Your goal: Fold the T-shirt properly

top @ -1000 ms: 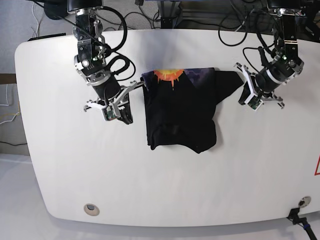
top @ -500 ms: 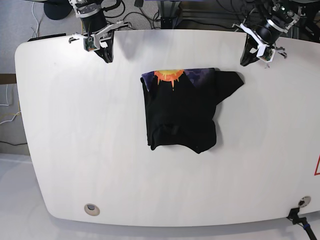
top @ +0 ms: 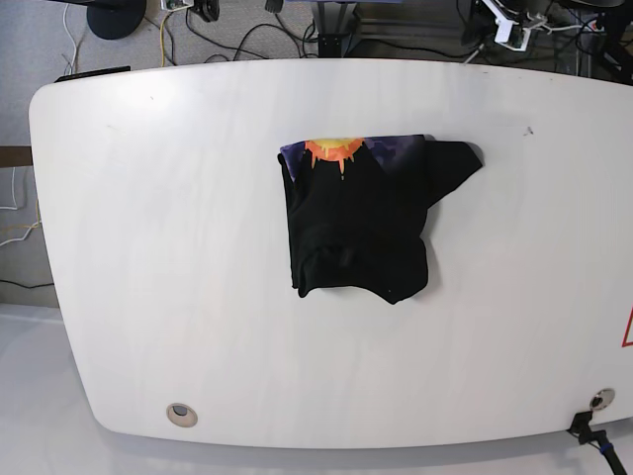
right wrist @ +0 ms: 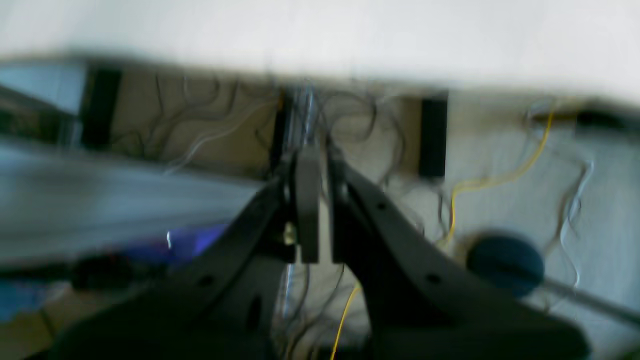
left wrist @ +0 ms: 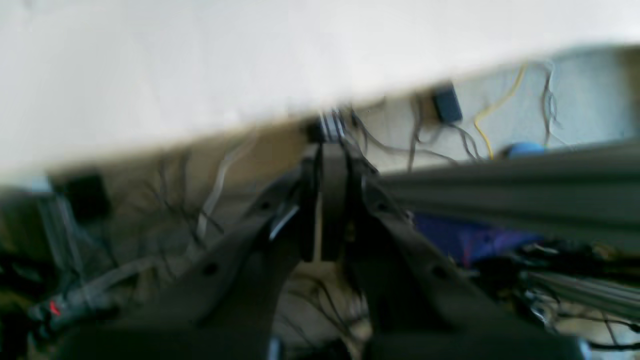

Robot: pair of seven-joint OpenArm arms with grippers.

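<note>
Left end effector [left wrist: 325,200] clenched, empty; right end effector [right wrist: 312,205] clenched, empty; T-shirt [top: 361,223] folded on table [top: 148,247].

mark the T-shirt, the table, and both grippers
T-shirt [top: 361,223]: base view, middle of the folded black fabric.
Table [top: 158,247]: base view, bare white top.
Left gripper [left wrist: 327,150]: left wrist view, between closed fingertips.
Right gripper [right wrist: 312,152]: right wrist view, between closed fingertips.

- A white desk [top: 178,247] with rounded corners fills the view.
- The black T-shirt [top: 361,223] lies folded near the far middle of the desk, its orange sun print [top: 333,149] at the far edge and one sleeve [top: 455,163] sticking out to the right.
- Black cables [top: 257,30] run across the floor beyond the far edge.
</note>
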